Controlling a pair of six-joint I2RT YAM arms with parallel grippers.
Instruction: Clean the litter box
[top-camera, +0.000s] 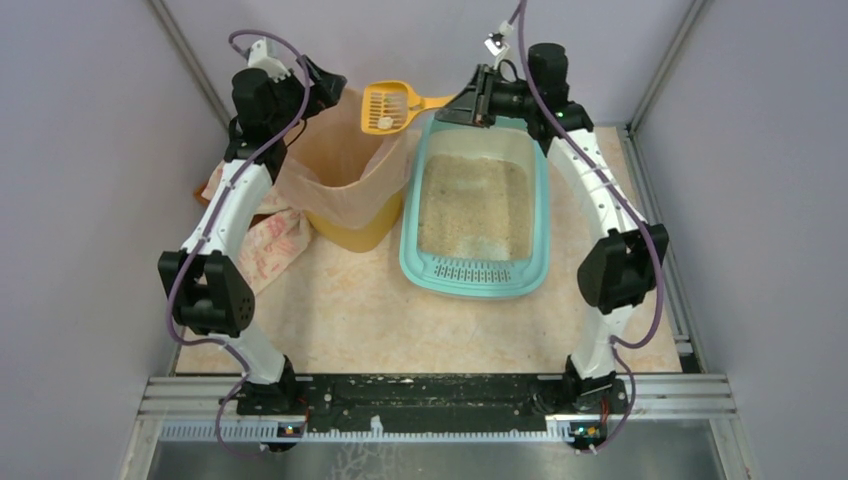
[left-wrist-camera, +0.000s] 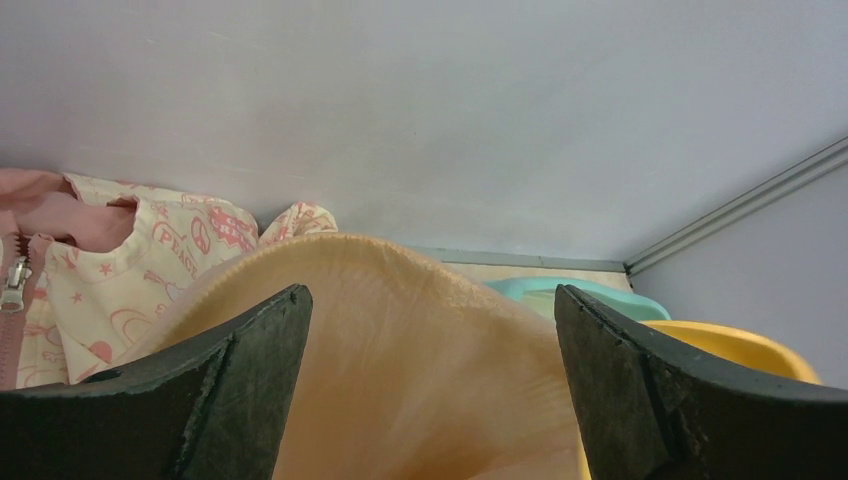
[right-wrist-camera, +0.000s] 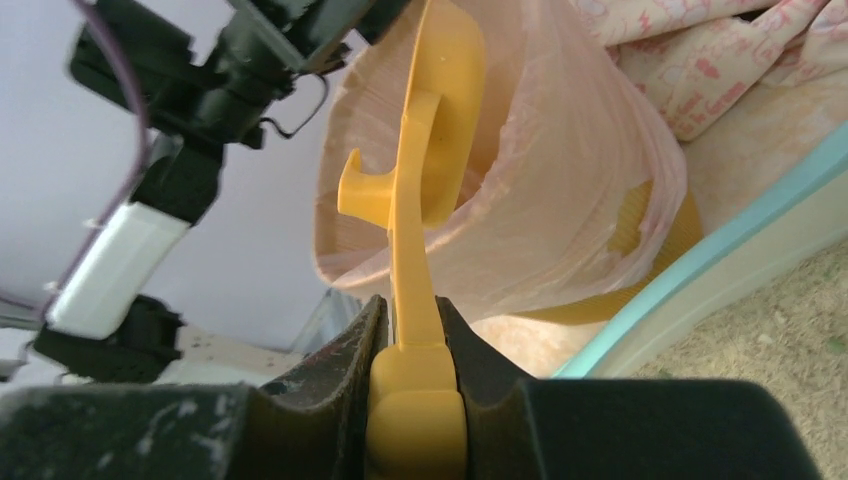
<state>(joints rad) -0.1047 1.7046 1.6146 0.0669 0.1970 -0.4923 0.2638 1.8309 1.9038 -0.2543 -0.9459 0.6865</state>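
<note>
- Litter box: large teal rectangular plastic tray (top-camera: 472, 287) with a slotted grille at its near end. It sits on the beige marbled tabletop (top-camera: 340, 310), right of centre, with sandy litter inside.
- Handling, as I judge it: the shell is stiff and the loose litter makes it weighty. It is better left in place and worked with a tool (the rim is the only real handhold).
- Right gripper (right-wrist-camera: 410, 320) is clamped narrow on the handle of the yellow slotted plastic scoop (top-camera: 385, 107). The scoop head is over the round yellow bin with peach bag liner (top-camera: 345, 180), and a pale lump seems to lie in it.
- Left gripper (left-wrist-camera: 430, 330) stands wide, above the bin's mouth without pinching the liner.
- Pink-printed cloth (top-camera: 275, 245) is bunched left of the bin.
- The floppy liner and the left arm crowd the scoop's path.
</note>
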